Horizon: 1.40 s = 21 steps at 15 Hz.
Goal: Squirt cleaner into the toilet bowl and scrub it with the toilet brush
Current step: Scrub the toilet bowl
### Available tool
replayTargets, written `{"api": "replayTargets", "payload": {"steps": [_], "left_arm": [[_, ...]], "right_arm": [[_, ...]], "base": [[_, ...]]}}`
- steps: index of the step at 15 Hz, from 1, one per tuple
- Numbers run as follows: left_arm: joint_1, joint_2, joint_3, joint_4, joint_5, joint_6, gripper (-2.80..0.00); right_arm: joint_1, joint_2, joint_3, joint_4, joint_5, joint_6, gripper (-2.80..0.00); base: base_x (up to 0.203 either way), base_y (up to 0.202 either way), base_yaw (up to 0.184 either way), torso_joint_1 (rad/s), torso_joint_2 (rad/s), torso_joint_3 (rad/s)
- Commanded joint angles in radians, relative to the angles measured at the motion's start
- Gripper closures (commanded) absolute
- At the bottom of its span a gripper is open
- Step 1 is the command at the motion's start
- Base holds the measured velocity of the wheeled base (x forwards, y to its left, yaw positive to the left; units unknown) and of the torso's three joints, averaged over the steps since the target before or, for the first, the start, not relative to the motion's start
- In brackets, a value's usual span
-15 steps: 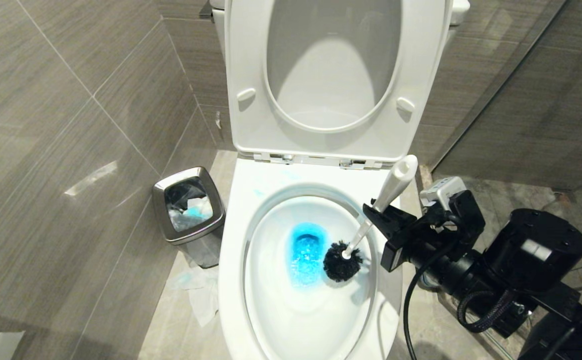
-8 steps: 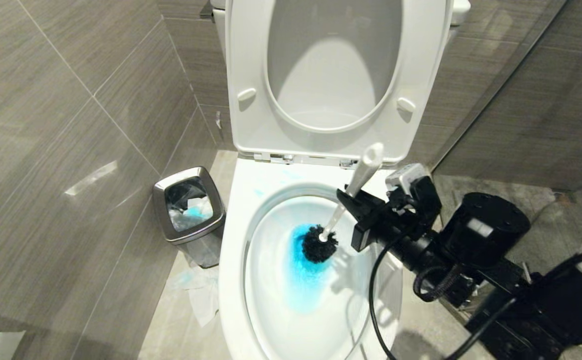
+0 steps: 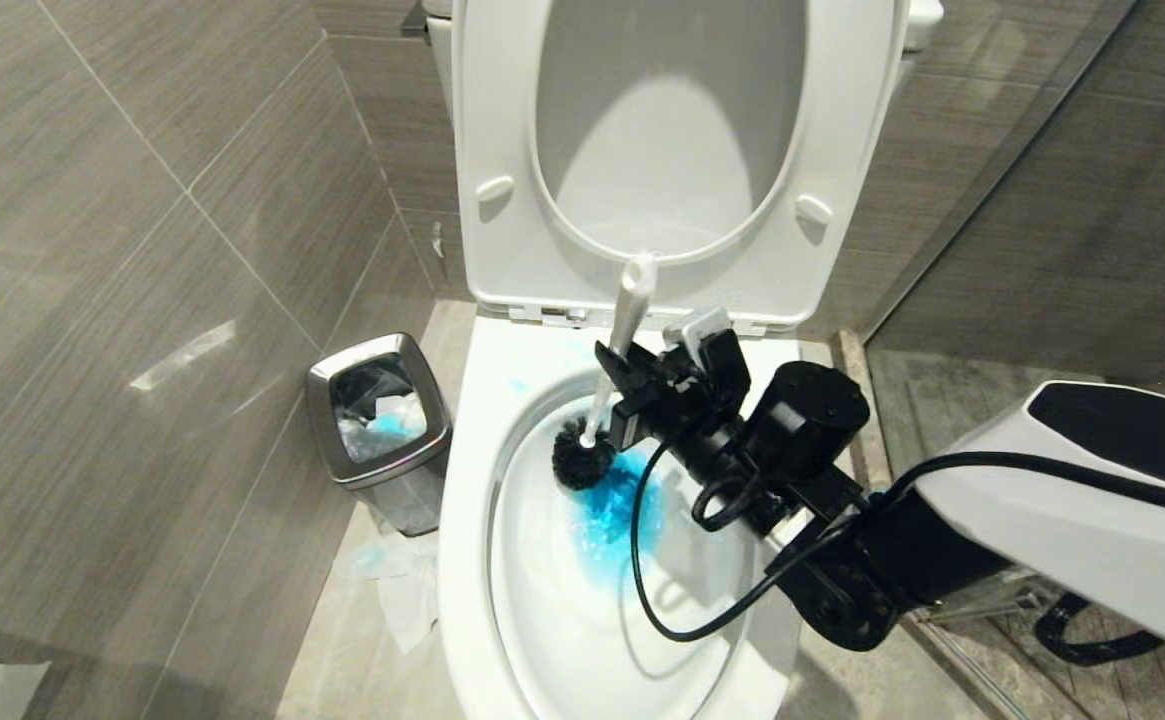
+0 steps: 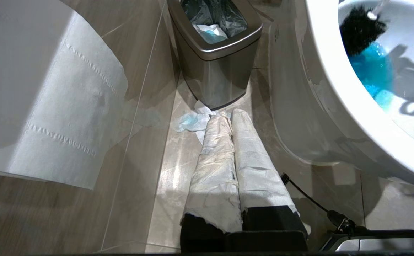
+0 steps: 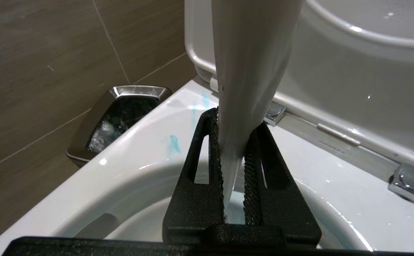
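Since a second ago the right arm has swung across the toilet bowl point(image 3: 472, 560), carrying the toilet brush point(image 3: 607, 380) from the near right wall to the far left rim. That puts its black head against the porcelain just above the blue cleaner point(image 3: 607, 510), likely to spread it. Right gripper point(image 3: 620, 385) is clamped on the handle; left gripper point(image 4: 233, 142), wrapped in tissue, hangs closed near the bin point(image 4: 214, 53).

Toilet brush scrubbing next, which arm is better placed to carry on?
Right. The right claw already grips the toilet brush, its bristles inside the toilet bowl. The left claw points at the floor beside it.
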<state>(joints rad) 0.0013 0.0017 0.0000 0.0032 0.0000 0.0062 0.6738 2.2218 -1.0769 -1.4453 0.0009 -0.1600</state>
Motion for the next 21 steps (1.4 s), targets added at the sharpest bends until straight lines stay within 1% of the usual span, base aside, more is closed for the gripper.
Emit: {"api": "replayTargets", "payload": {"steps": [1,8,10,12,15,17,19,21], "left_arm": [[0.0,0.0,0.0,0.0,0.0,0.0,0.0],[0.0,0.0,0.0,0.0,0.0,0.0,0.0],[0.0,0.0,0.0,0.0,0.0,0.0,0.0],[0.0,0.0,0.0,0.0,0.001,0.0,0.0],[0.0,0.0,0.0,0.0,0.0,0.0,0.0],[0.0,0.0,0.0,0.0,0.001,0.0,0.0],[0.0,0.0,0.0,0.0,0.0,0.0,0.0],[0.0,0.0,0.0,0.0,0.0,0.0,0.0]], "right_arm": [[0.001,0.069,-0.043,-0.009,0.0,-0.001,0.0],[-0.027,0.037,-0.064,-0.009,-0.012,0.001,0.0],[-0.044,0.012,-0.059,-0.008,-0.037,0.001,0.0],[-0.065,-0.037,-0.018,-0.004,-0.072,-0.007,0.0],[-0.086,-0.166,0.134,-0.002,-0.077,-0.023,0.0],[-0.086,-0.268,0.278,-0.004,-0.075,-0.026,0.0],[-0.075,-0.371,0.438,-0.006,-0.067,-0.027,0.0],[-0.049,-0.451,0.563,-0.008,-0.057,-0.027,0.0]], "base": [[0.0,0.0,0.0,0.0,0.0,0.0],[0.0,0.0,0.0,0.0,0.0,0.0],[0.0,0.0,0.0,0.0,0.0,0.0],[0.0,0.0,0.0,0.0,0.0,0.0],[0.0,0.0,0.0,0.0,0.0,0.0],[0.0,0.0,0.0,0.0,0.0,0.0],[0.0,0.0,0.0,0.0,0.0,0.0],[0.0,0.0,0.0,0.0,0.0,0.0]]}}
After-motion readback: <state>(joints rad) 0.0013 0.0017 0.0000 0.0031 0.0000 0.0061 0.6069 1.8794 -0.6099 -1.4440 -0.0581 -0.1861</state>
